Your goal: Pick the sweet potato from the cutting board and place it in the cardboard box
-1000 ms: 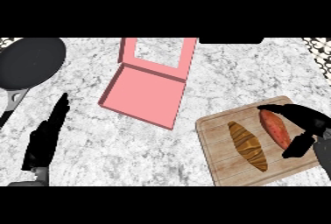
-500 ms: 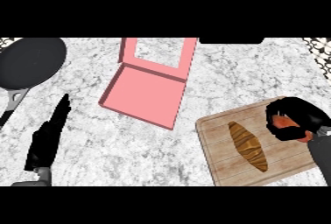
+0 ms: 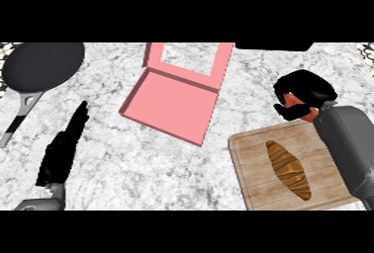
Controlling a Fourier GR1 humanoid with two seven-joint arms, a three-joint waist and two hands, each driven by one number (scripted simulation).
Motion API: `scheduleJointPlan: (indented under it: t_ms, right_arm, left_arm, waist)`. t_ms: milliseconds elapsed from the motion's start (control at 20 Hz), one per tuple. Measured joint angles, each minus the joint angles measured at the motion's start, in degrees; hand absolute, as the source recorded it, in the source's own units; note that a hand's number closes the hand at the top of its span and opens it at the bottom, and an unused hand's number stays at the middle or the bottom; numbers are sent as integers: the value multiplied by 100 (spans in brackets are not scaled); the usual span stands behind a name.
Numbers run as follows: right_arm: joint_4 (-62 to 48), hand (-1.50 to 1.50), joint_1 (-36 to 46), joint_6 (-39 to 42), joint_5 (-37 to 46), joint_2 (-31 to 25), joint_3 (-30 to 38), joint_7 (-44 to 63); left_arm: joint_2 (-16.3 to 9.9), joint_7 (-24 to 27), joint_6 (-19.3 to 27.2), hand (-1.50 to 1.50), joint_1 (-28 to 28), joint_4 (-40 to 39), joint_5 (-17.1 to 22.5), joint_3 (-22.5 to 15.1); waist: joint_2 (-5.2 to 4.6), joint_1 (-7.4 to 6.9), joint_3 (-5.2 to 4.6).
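Robot hand (image 3: 303, 94), the right one, curls round the sweet potato (image 3: 312, 113), lifted off the cutting board (image 3: 252, 163); it could slip before reaching the pink cardboard box (image 3: 171, 106).

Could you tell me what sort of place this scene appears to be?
Most likely a kitchen counter: a marble-patterned worktop carries a wooden cutting board with a brown bread-like loaf, and a dark frying pan lies at the far left.
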State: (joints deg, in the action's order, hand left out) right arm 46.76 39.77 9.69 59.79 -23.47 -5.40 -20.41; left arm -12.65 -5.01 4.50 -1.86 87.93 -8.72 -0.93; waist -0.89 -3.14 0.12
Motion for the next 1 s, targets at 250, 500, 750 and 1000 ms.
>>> scheduleJointPlan:
  t_ms: [250, 500, 750, 1000]
  right_arm:
    - [-1020, 150, 817, -688, 174, 111, 173, -382]
    - [-1365, 150, 1358, -698, -114, 88, 541, -807]
    - [-1263, 150, 1694, -141, -1001, 321, 1111, -1483]
    - [-840, 150, 1939, 668, -1666, 548, 1382, -1712]
  left_arm:
    - [4, -5, -7, 0, 24, 22, -17, 52]
    - [69, -1, 39, 0, 53, -37, -70, 71]
    - [30, -12, 15, 0, 112, 1, -69, 111]
    - [-7, -23, -40, 0, 184, 9, -10, 200]
  waist:
    - [20, 69, -5]
    - [47, 158, -8]
    - [77, 206, -7]
    - [109, 287, -12]
